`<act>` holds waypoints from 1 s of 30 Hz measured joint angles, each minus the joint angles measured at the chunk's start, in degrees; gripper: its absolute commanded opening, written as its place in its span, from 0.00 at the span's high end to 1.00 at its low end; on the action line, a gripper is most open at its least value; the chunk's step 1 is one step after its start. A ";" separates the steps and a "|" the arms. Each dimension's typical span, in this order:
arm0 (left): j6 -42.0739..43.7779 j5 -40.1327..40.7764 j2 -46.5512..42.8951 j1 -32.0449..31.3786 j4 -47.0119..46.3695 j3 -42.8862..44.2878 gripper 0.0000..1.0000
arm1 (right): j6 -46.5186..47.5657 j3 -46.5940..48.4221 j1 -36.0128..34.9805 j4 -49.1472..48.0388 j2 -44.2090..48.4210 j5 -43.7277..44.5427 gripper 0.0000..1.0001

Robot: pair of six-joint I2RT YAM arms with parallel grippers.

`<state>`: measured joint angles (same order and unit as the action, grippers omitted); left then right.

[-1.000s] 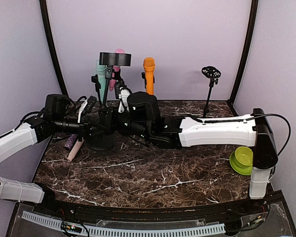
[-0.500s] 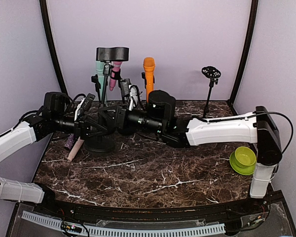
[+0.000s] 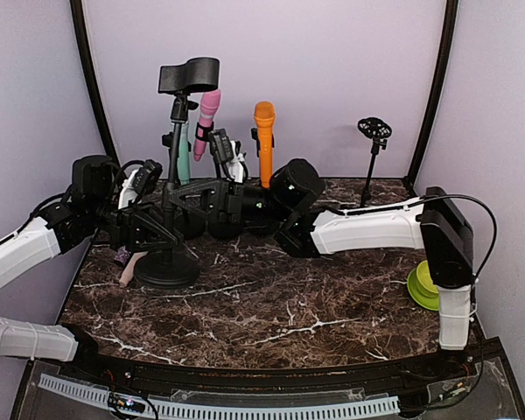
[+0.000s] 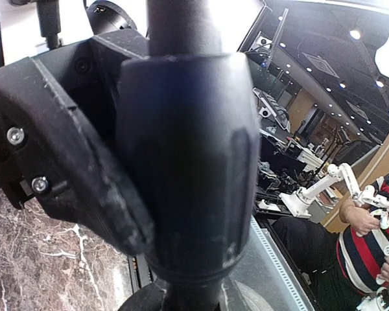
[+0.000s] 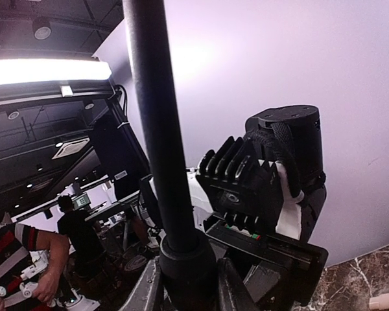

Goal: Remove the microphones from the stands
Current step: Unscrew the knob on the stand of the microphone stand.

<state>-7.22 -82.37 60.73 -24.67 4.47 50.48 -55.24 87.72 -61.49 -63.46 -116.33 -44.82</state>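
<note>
Hemmed in left and right of the stand (image 3: 168, 264) by the left arm (image 3: 26, 249) and right arm (image 3: 367, 229). Blocked just behind it by pink microphone (image 3: 206, 118) and orange microphone (image 3: 263, 131). Open in front of it, over the table (image 3: 271, 306).

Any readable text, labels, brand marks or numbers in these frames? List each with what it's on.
None legible.
The stand, the orange microphone and the green bowl show no print.
A small pale tag in the background of the right wrist view is too small to read.
</note>
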 measured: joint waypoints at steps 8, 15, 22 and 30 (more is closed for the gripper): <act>1.46 4.90 0.24 0.96 0.04 0.04 1.00 | 9.66 -1.68 -0.74 17.25 5.49 6.62 0.29; 6.19 13.18 0.70 1.27 1.77 0.76 1.00 | 22.29 -3.45 -3.37 35.85 13.84 29.64 0.35; 8.55 16.63 0.76 1.36 2.43 0.87 1.00 | 28.22 1.49 -6.91 47.45 12.26 42.84 0.49; 9.18 16.81 0.90 1.49 2.91 0.90 1.00 | 29.27 1.62 -7.69 45.53 10.88 44.15 0.96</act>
<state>1.96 -65.56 61.63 -23.18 7.38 51.37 -25.98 89.34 -69.19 -17.93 -105.45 -0.67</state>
